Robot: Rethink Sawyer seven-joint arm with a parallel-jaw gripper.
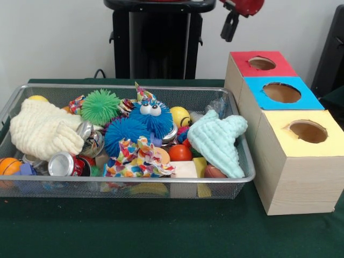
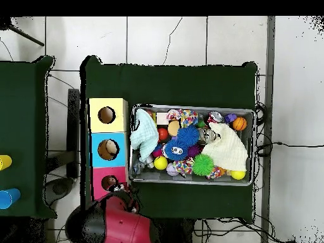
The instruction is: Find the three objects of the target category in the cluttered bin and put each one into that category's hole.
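The silver wire-mesh bin (image 1: 129,181) stands on the green table, left of centre, heaped with toys; it also shows in the overhead view (image 2: 190,182). I see no monkey, tiger or duck; the clutter hides them. The red-surrounded hole (image 1: 262,63) tops the farthest wooden box and shows in the overhead view (image 2: 109,183) too. My gripper (image 1: 230,27) hangs at the top edge, above and behind the red box and clear of the bin. Only its dark end shows, and nothing is seen in it. The red arm (image 2: 120,224) lies at the bottom of the overhead view.
A blue-surrounded hole (image 1: 281,92) and a yellow-surrounded hole (image 1: 308,131) sit in the row nearer the camera. The bin holds a googly-eyed blue ball (image 1: 152,115), a green spiky ball (image 1: 100,106), a cream cloth (image 1: 45,129), a mint cloth (image 1: 217,140), cans (image 1: 64,164) and a yellow ball (image 1: 180,115).
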